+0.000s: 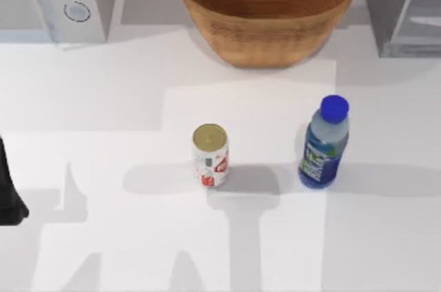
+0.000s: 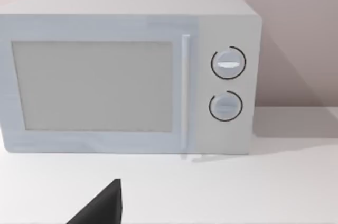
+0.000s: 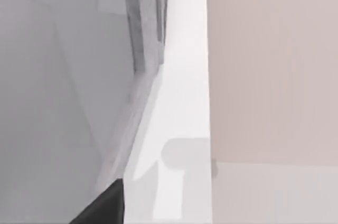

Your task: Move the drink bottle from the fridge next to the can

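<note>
Upright on the smooth white table [image 1: 103, 99], the bottle [image 1: 323, 144] stands right of centre: a clear plastic cylinder with a rounded shoulder, a ribbed-looking blue screw cap and a glossy blue, green and white label wrapped round its lower body. Left of it, apart but near, stands the can [image 1: 210, 155], a short white cylinder with red markings and a dull gold, flat round top. Both cast long soft shadows to the left and right across the table.

At the far right corner sits the fridge [image 1: 403, 6], a grey box with flat matte sides and a pale translucent door panel; the right wrist view looks closely along its grey wall [image 3: 58, 102] and a pale smooth edge. Far centre holds a wide oval basket [image 1: 267, 9], brown, woven in fine horizontal ridges, with a thick rolled rim. At the far left is a white microwave [image 2: 127, 73], boxy, with a frosted rectangular window, a slim vertical handle and two round knobs stacked on its right panel.

A dark part of the left arm [image 1: 9, 189] sits at the table's left edge. A black wedge, part of the left hand [image 2: 100, 208], points toward the microwave; a like wedge of the right hand [image 3: 103, 208] lies beside the fridge. Whether either hand is open or closed, I cannot tell.
</note>
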